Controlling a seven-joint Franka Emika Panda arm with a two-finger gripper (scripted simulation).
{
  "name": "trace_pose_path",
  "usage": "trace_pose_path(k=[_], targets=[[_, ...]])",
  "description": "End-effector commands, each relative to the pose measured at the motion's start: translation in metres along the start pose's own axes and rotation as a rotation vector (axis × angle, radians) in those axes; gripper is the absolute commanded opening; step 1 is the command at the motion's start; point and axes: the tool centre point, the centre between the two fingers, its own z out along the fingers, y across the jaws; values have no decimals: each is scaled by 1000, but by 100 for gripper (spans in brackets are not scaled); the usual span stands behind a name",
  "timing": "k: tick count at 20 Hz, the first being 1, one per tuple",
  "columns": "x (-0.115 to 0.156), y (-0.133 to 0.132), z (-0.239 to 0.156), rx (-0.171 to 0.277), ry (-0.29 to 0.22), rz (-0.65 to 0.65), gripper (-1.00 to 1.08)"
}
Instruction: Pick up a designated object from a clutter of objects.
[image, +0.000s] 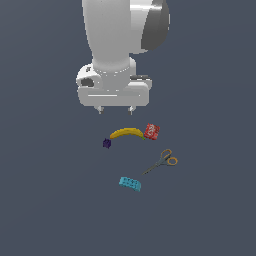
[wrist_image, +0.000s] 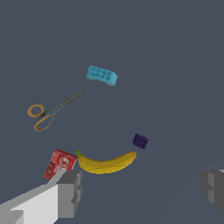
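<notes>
Hovering wide-jawed and empty, gripper (image: 116, 109) above dark purple block (image: 107, 143), just off banana (image: 127, 132) tip, bare floor beyond.

The banana (image: 127, 132) has a smooth, slightly glossy yellow skin. Just beside its tip, the purple block (image: 107, 143) looks matt. The scissors (image: 161, 161) show dull grey metal blades and orange plastic handles. The cyan brick (image: 130, 184) looks like studded plastic.

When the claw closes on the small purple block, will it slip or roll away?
The purple block looks cube-like with flat faces, so it probably will not roll. It seems rigid and light. Being tiny, it may twist out if the open claw closes off-centre; the banana tip lies near.
</notes>
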Motion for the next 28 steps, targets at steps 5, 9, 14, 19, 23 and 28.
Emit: trace_pose_path(k=[5,9,14,19,23,28], targets=[[2,10,39,10,2,54,100],[2,19,74,17,5,105,100],[-5,33,123,24,8,181,100],[-17,47,168,24,11,257,100],[-27,56,195,22,13,306,100],[-38,64,218,18,15,349,100]])
